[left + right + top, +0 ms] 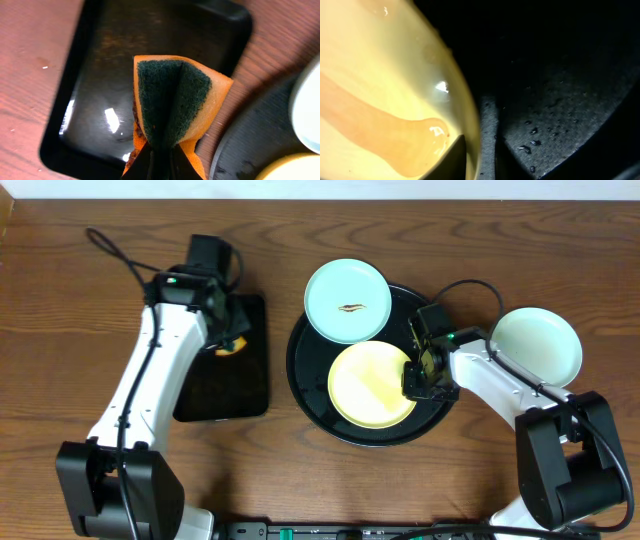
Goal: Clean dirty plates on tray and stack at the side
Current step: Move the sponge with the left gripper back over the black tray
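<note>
The round black tray holds a pale yellow plate at its front and a mint-blue plate with a brown smear at its back left rim. A second mint-blue plate lies on the table to the right of the tray. My right gripper is shut on the yellow plate's right rim, one finger inside and one outside. My left gripper is shut on a folded orange sponge with a green scouring face, held over the rectangular tray.
A smaller rectangular black tray lies left of the round tray; it also shows in the left wrist view. The round tray's floor is wet with droplets. Cables trail at the back left and behind the right arm.
</note>
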`<state>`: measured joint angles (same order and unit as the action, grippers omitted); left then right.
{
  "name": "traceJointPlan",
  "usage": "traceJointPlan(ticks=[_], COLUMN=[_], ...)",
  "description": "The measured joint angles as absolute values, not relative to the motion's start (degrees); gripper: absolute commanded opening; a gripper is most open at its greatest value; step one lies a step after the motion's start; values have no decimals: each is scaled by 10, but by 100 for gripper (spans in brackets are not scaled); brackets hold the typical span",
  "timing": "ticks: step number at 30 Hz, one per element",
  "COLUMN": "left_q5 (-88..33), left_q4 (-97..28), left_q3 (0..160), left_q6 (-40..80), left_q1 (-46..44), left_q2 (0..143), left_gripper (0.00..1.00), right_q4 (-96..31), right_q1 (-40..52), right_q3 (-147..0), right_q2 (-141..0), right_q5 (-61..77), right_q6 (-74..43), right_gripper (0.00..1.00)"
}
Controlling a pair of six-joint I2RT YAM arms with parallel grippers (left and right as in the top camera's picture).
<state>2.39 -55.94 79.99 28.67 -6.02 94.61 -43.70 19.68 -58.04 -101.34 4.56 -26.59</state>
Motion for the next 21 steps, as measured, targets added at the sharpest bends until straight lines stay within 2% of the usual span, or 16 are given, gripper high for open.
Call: traceJointPlan(ticks=[7,21], left_q5=[-2,-340], left_q4=[-500,-327], left_q3=[735,611], left_q6=[263,155], left_q1=[-17,119], left_q2=[947,962], left_gripper=[7,8], right_q4=[-434,-434], right_q1=[197,197], right_q3=[-581,-581], right_q2=[-1011,-1011], right_q5=[51,51], right_q6=[-272,-272], right_gripper=[1,1])
